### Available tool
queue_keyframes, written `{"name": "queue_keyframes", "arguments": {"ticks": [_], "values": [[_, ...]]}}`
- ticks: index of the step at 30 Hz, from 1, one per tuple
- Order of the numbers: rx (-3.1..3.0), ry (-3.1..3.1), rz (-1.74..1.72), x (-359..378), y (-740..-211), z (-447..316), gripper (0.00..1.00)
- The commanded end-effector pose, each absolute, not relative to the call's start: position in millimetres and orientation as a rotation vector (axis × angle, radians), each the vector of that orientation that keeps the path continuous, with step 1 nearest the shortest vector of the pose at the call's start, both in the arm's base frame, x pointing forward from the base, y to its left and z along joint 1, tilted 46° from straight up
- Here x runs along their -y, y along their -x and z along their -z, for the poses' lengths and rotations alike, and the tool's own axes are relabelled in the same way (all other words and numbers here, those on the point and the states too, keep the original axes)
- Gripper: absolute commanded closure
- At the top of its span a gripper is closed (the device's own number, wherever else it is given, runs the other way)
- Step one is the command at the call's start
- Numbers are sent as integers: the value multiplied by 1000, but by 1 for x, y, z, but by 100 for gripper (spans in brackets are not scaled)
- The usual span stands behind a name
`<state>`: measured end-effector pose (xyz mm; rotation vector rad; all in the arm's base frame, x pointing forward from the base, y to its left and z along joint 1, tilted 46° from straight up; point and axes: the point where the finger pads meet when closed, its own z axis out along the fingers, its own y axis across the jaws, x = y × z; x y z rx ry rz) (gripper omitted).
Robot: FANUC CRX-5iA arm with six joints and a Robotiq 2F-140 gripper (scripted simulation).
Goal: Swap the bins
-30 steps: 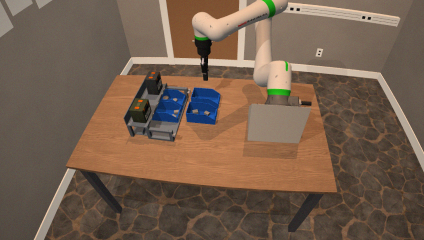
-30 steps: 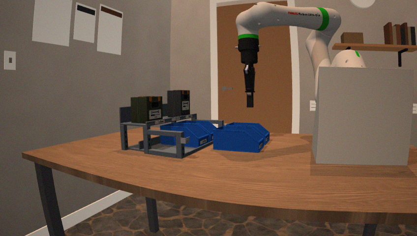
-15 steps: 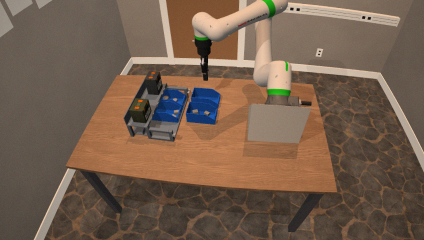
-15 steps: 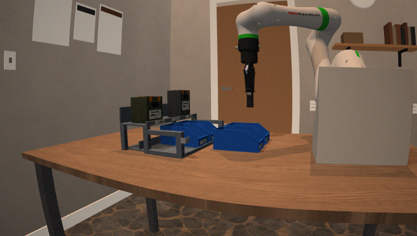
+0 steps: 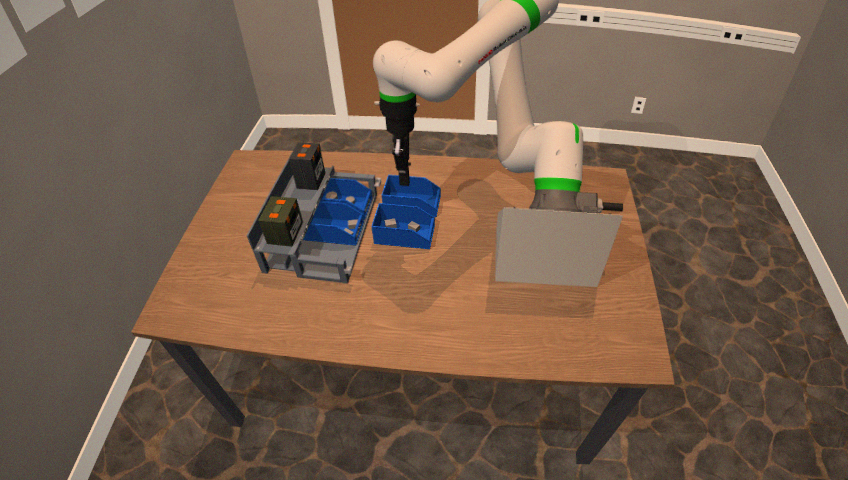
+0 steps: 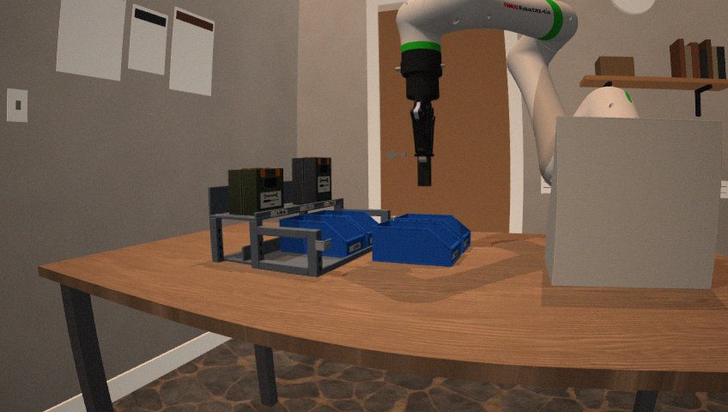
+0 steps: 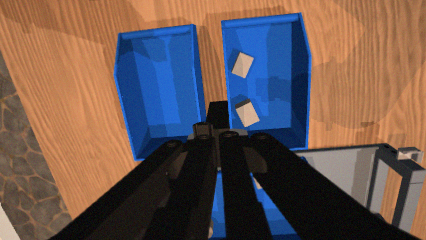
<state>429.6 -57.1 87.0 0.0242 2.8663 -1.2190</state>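
Above the two blue bins on the desk, the gripper hangs pressed together, holding nothing. The empty bin already stands upright; beside it sits the bin with the parts. Judged next: spread the fingers, descend on its rear wall, grip firmly, and lift level toward the shelf.

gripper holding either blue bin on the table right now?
No; in the exterior view the gripper hangs shut in the air, apart from the two blue bins below.

Cream arm — green joint bands, red lettering — black claw.
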Motion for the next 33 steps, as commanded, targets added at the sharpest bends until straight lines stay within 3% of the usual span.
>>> {"name": "queue_keyframes", "arguments": {"ticks": [1,2,3,33], "values": [[-2864,-26,1220,50,-430,-82,90],[-2864,-26,1220,50,-430,-82,90],[-2864,-26,1220,50,-430,-82,76],[-2864,-26,1220,50,-430,-82,76]]}}
